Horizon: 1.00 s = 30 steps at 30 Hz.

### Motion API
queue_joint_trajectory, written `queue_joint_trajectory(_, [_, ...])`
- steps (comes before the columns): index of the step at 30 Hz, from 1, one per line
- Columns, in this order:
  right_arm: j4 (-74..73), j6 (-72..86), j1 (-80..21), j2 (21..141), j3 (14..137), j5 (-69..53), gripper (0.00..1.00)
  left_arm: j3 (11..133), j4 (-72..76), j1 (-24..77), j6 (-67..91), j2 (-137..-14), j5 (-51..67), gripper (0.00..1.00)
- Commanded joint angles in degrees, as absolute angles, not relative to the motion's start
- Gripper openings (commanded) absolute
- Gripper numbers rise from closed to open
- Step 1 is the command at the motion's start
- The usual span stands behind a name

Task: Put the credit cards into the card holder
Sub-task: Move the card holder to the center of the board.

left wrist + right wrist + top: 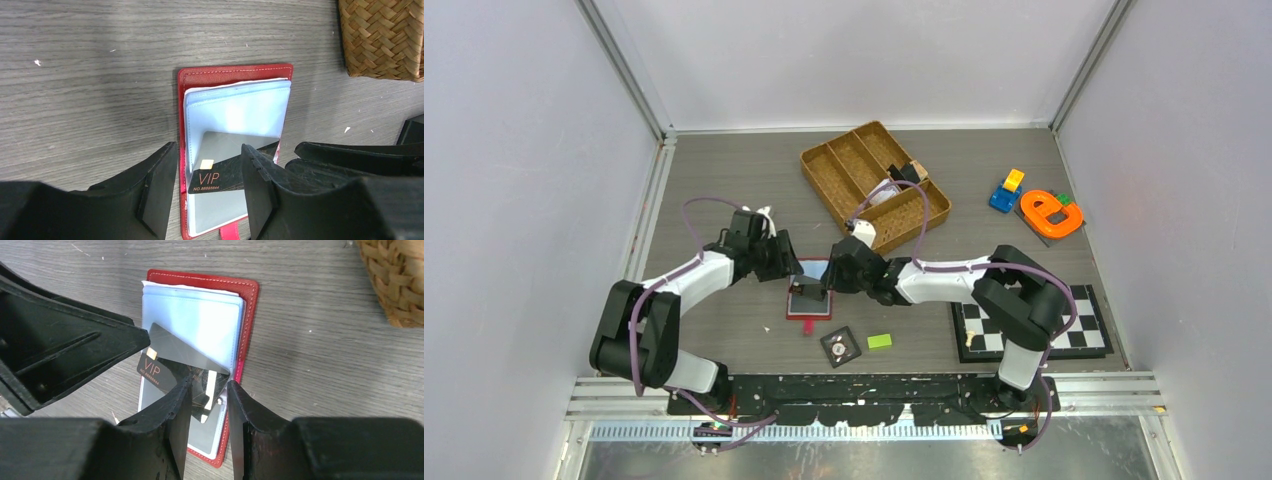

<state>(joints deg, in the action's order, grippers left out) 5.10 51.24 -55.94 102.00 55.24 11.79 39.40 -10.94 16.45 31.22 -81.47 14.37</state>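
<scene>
Jaws open on both: the left gripper (209, 150) straddles one end of the black VIP card (216, 176), the right gripper (209, 386) the other, over the red card holder (232, 71).

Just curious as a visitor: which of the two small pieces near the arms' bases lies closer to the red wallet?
The black square tile with a round dial, close by the red wallet; the green block lies farther right.

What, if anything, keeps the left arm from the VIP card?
Likely nothing, so yes: the open left pincer hangs over the card on the wallet, though the right pincer crowds it.
</scene>
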Motion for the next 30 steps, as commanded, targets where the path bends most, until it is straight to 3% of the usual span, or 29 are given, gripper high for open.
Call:
queue_joint_trajectory(1, [6.6, 52.1, -56.8, 99.8, 54.6, 13.5, 0.37, 39.0, -11.3, 16.6, 30.6, -80.1, 14.6, 0.50])
queue_joint_trajectory(10, [5.5, 52.4, -56.8, 102.7, 56.3, 13.2, 0.32, 38.6, -9.6, 16.6, 31.3, -81.4, 16.1, 0.41])
queue_joint_trajectory(30, [5.7, 52.0, -56.8, 105.3, 58.2, 12.7, 0.22, 38.3, -9.4, 16.6, 31.3, -81.4, 16.4, 0.34])
